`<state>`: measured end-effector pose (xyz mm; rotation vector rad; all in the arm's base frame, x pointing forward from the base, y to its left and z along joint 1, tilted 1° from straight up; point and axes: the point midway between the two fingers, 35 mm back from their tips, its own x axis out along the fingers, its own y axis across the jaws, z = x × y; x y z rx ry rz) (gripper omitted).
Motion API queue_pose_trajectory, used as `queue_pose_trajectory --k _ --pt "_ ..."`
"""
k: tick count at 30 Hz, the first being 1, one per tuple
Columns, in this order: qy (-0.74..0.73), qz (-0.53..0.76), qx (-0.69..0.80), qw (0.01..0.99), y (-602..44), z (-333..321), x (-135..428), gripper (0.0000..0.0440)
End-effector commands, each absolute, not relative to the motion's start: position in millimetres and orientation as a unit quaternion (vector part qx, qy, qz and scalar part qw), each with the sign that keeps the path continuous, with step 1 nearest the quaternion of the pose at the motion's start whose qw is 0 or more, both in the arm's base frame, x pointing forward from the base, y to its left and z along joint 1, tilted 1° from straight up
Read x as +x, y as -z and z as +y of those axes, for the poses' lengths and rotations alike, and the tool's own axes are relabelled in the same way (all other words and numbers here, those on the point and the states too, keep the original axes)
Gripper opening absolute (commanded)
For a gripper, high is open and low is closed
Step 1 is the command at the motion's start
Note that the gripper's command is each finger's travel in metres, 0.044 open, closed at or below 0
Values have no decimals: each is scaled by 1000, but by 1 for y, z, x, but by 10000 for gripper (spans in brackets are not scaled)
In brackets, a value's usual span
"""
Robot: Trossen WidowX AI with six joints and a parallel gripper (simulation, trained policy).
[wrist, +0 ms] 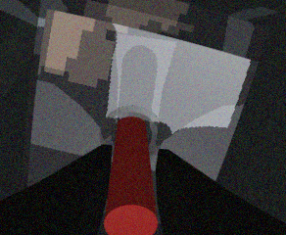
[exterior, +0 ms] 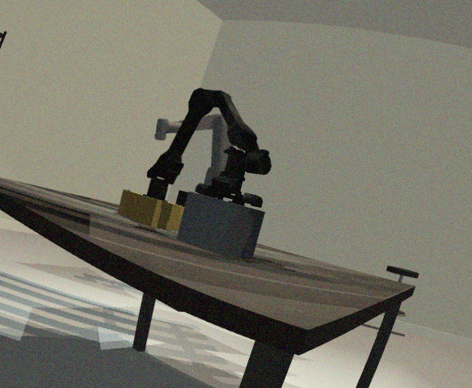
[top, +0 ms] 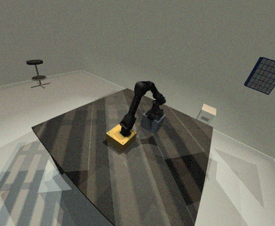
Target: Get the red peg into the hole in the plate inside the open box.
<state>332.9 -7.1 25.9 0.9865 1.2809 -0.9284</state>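
The open grey-blue box (top: 146,123) (exterior: 219,227) stands on the table. My gripper (wrist: 134,157) reaches down into it, and the box walls hide the fingertips from the top and exterior views. In the wrist view the red peg (wrist: 131,171) stands between the fingers, its bright end face toward the camera. Thin gaps show beside the peg, and the fingers are slightly open around it. The peg's far end meets the ring around the hole in the pale plate (wrist: 202,83). The peg covers the hole, so how deep it sits cannot be told.
The arm's base stands on a yellow block (top: 120,140) (exterior: 138,208) beside the box. The box walls surround the fingers closely. The wooden table (top: 125,184) (exterior: 269,296) carries both; its near edge shows in the exterior view.
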Motion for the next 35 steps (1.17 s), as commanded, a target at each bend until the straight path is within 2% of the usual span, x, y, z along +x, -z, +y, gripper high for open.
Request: queue_pose_trajectory --k 1,8,17,23,25,35 --pt "398 568 423 584 -20 -4 330 98" --pt "390 592 443 550 -28 10 323 90" --pt "388 615 456 513 -43 25 311 38" --pt "388 625 464 493 -51 34 304 22" --pt "384 623 471 493 -59 32 309 0" --pt "354 614 513 484 -88 28 330 10"
